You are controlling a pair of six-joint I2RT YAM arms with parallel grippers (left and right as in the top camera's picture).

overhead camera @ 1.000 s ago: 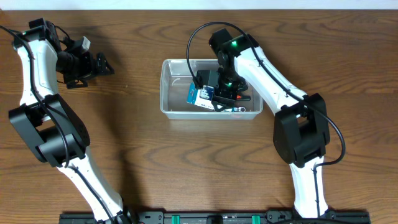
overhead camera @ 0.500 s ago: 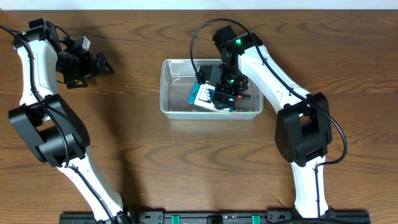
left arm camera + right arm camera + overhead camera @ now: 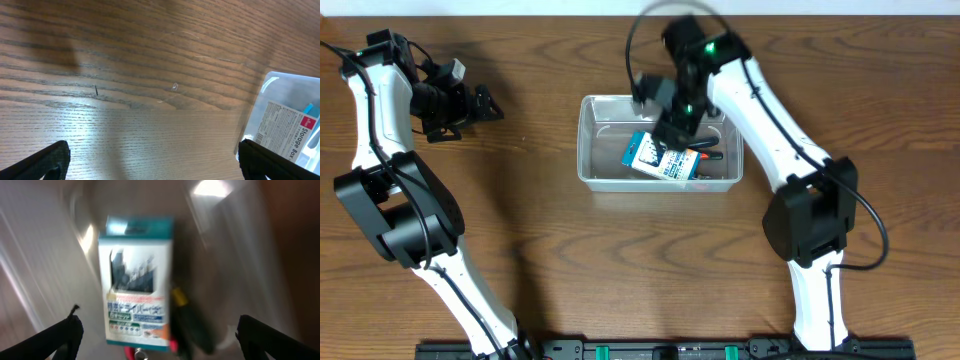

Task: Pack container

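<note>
1. Toward the back-centre of the table sits the container, long side running left-right, w/ the right gripper hanging directly over its middle.
2. Step in hand, I reckon: leaving the blue-and-white box inside & clearing out. To do it well, lift straight up w/ the claw kept wide so nothing snags the box edge or the container wall. No sideways drag; the container looks light & would prob. slide.
3. Box lies askew across the middle, its right end seemingly propped on the dark-handled tools. Could use a nudge flat if more is to go in.
4. Container itself: clear, colourless plastic, rectangular, rounded corners, rimmed edge. Its left part looks bare, so there's room yet.
5. Right claw, per its wrist cam: fingers spread wide, one each side of the view, box below & between them, pinching nothing. View's blurred; a yellow bit sits beside the box, can't tell what it is.
6. Left gripper is well apart at the table's back-left, pointed toward the container. Claw spread, nothing in it; the container's corner shows at the right edge of its cam.
</note>
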